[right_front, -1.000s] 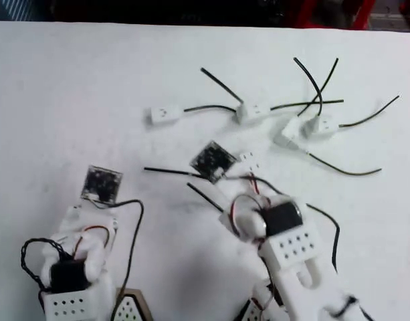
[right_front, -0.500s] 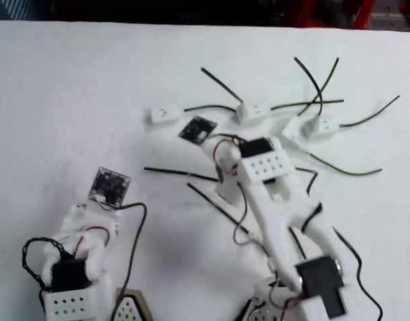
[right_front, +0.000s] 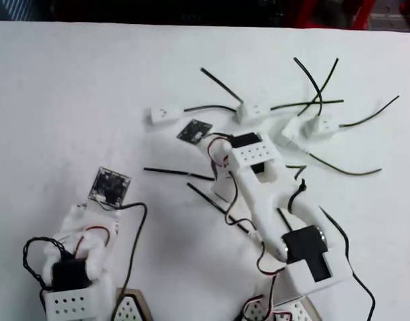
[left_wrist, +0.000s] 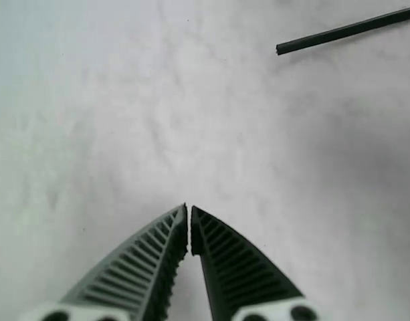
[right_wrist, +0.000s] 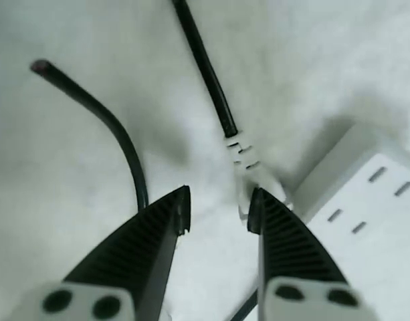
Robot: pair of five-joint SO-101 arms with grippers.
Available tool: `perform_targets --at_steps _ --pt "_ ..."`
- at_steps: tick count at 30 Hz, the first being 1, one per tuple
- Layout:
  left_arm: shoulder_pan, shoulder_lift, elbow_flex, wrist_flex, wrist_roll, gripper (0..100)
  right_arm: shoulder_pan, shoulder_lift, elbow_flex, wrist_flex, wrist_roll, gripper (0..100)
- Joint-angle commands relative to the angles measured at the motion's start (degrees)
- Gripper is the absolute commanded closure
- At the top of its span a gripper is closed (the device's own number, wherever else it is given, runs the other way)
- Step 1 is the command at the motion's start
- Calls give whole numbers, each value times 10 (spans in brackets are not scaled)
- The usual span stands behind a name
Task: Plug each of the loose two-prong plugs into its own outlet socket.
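At the lower left of the high view the left arm sits folded back over the bare surface. The left jaws are pressed together on nothing, and its wrist view has a lone black cable end well beyond the tips. This reads as a parked pose, kept clear while the other arm works.

Up and left of centre a white outlet socket lies with its cord trailing toward the middle and no plug in it.

In the middle of the frame the right arm stretches from the lower right into the tangle of cords, wrist tipped down. The right jaws are spread, and a white plug lies between the tips, not yet pinched. It is just beside a white outlet block with its slots showing, and a curved black cable runs outside one jaw. I judge this a line-up for closing on the plug by its neck.

At the upper right two more white cord ends lie close together; whether they are mated I cannot tell.

A second ago the right arm was folded at lower centre. It has since swung out to this reach, mostly within the first half second, while the left arm has scarcely shifted
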Motion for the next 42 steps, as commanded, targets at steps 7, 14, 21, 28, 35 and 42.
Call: perform_targets --at_steps 7,14,21,28,35,42 --pt "-4 -7 -3 -10 -5 969 54 5 -12 -34 55 854" --pt "-4 -7 -3 -10 -5 969 48 5 -4 -34 56 916" --pt "-4 -7 -3 -10 -5 969 44 15 -3 -34 55 903" --pt "-4 -7 -3 -10 -5 969 46 81 -30 -34 42 882" --pt "-4 -7 -3 -10 -5 969 46 93 -44 -32 33 925" --pt "-4 -7 -3 -10 -5 969 44 79 -58 -11 33 982"
